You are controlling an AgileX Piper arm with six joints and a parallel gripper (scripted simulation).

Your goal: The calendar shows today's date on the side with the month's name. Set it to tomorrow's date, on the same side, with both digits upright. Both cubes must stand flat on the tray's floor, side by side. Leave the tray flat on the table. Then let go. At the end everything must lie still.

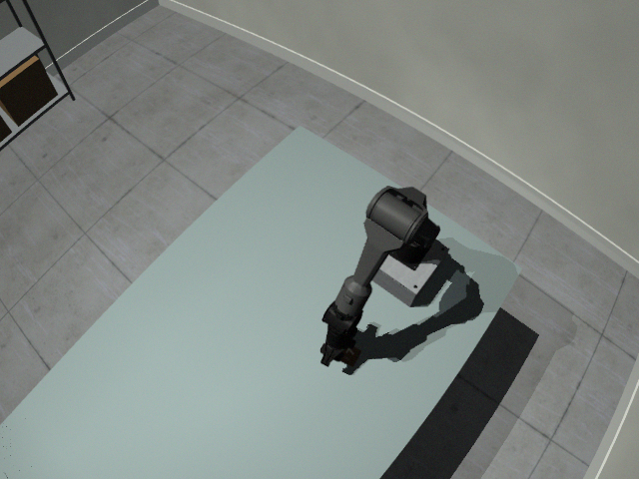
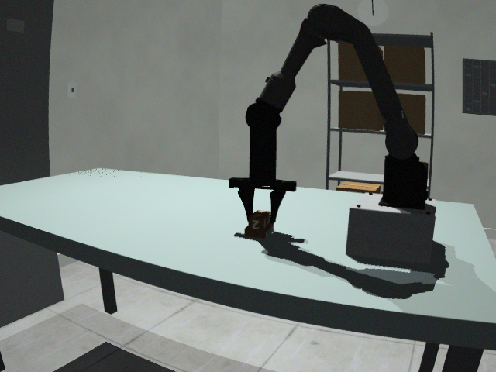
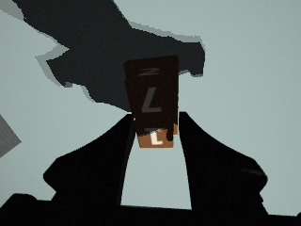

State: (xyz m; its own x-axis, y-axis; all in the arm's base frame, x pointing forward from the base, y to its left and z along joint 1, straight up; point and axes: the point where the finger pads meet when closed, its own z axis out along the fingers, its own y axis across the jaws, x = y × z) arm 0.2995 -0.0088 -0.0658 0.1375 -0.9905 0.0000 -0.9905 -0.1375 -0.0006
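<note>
The small brown wooden calendar (image 2: 259, 225) stands on the pale green table in the arm's shadow. In the wrist view its near cube (image 3: 157, 137) shows a white 1 on top, and the far cube (image 3: 151, 100), in shadow, shows a 7. In the exterior view the side facing the camera shows a 2. The tray under the cubes is hard to make out. My gripper (image 2: 261, 216) points straight down, open, with one finger on each side of the near cube (image 3: 156, 129). It also shows from above (image 1: 336, 358), where the arm hides most of the calendar.
The arm's grey base block (image 2: 390, 230) stands to the right of the calendar, near the table's edge. A metal shelf with brown boxes (image 2: 380, 108) stands behind the table.
</note>
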